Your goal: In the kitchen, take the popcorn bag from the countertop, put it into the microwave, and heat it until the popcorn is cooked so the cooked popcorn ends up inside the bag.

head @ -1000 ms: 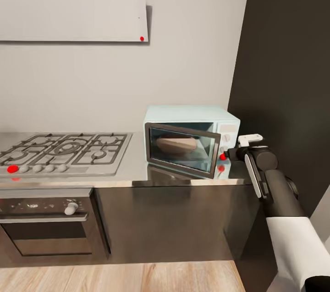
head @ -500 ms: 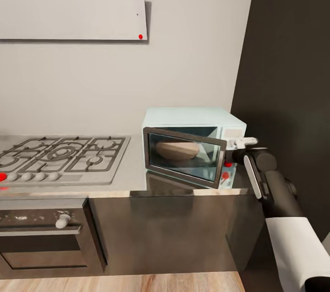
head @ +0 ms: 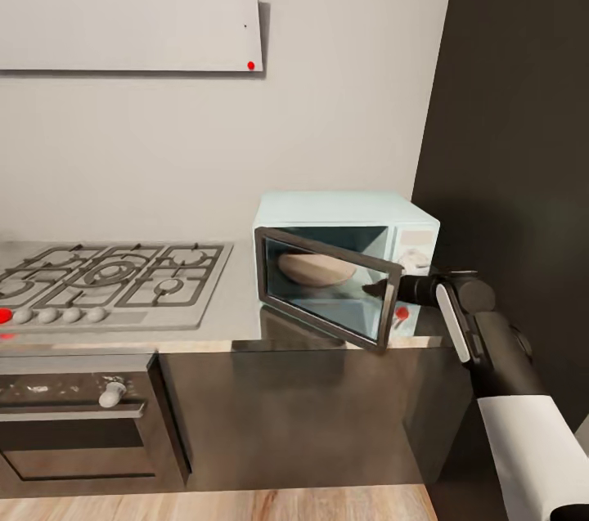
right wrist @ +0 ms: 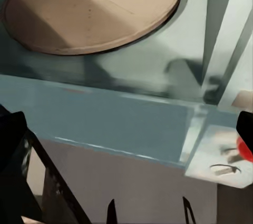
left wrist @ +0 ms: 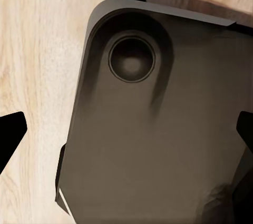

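The right gripper (head: 378, 289) is reaching in at the free edge of the microwave (head: 343, 259) door (head: 327, 285), which is standing part open and swinging out toward the near right. In the right wrist view the two dark fingertips (right wrist: 11, 129) are sitting wide apart at the picture's edges with nothing between them, so the jaws are released. The left gripper (left wrist: 126, 134) is hanging over a dark rounded part of the robot above a wooden floor (left wrist: 37, 50), its jaws likewise spread and holding nothing.

The step in hand looks like opening the door fully. To do it well, the right arm should be keeping a fingertip behind the door's free edge and sweeping it along the arc of the hinge on the left side, rather than pulling straight back, so the light oven is not dragged along the tabletop (head: 237, 300). The door should be going wide enough to leave a clear way in.

Farther in, a round tan turntable (right wrist: 95, 8) is lying on the floor of the cavity, and nothing is resting on it. The popcorn bag cannot be found in these pictures; the stretch of tabletop between the hob (head: 106, 276) and the oven is carrying only the hob itself.
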Controlling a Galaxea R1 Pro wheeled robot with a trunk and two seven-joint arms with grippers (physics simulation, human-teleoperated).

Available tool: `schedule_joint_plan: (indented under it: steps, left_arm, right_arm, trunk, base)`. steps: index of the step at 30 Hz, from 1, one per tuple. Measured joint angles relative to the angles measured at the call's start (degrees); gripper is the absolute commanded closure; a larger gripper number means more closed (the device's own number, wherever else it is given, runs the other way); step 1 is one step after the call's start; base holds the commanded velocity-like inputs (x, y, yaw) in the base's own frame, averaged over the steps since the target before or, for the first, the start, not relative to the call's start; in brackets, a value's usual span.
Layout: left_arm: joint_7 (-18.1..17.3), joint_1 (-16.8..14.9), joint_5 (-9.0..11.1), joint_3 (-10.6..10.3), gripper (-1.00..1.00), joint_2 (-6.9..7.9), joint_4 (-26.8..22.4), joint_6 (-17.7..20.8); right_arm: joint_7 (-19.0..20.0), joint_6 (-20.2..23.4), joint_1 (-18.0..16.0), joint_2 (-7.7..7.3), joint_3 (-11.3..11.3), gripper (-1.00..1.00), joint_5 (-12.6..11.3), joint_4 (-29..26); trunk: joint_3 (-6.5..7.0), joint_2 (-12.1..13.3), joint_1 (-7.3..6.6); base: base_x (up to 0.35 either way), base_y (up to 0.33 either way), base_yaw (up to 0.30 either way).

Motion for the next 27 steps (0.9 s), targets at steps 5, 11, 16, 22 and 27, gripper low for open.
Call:
schedule_joint_plan:
  steps: [5, 11, 16, 22, 27]
  left_arm:
    - [0.0, 0.0, 0.0, 0.1, -1.00, 0.00, 0.0, 0.0]
    - [0.0, 0.0, 0.0, 0.1, -1.00, 0.00, 0.0, -0.1]
    - [0.0, 0.0, 0.0, 0.1, -1.00, 0.00, -0.1, -0.1]
    - [0.0, 0.0, 0.0, 0.1, -1.00, 0.00, -0.1, -0.1]
    - [0.0, 0.0, 0.0, 0.1, -1.00, 0.00, -0.1, -0.1]
  right_arm:
    - [0.1, 0.0, 0.0, 0.05, 0.0, -1.00, 0.3, 0.0]
    - [0.1, 0.0, 0.0, 0.44, 0.1, -1.00, 0.3, 0.0]
    - [0.1, 0.0, 0.0, 0.74, 0.2, -1.00, 0.0, 0.0]
    - [0.0, 0.0, 0.0, 1.35, 0.2, -1.00, -0.2, 0.0]
    - [-0.1, 0.0, 0.0, 5.39, 0.2, -1.00, -0.2, 0.0]
  trunk:
    - [0.00, 0.0, 0.00]
    - [0.00, 0.0, 0.03]
    - [0.00, 0.0, 0.03]
    - [0.00, 0.0, 0.00]
    - [0.00, 0.0, 0.00]
  base:
    - [-0.029, 0.000, 0.000]
    - [-0.292, 0.000, 0.000]
    - [-0.324, 0.000, 0.000]
    - [-0.115, 0.000, 0.000]
    - [-0.004, 0.000, 0.000]
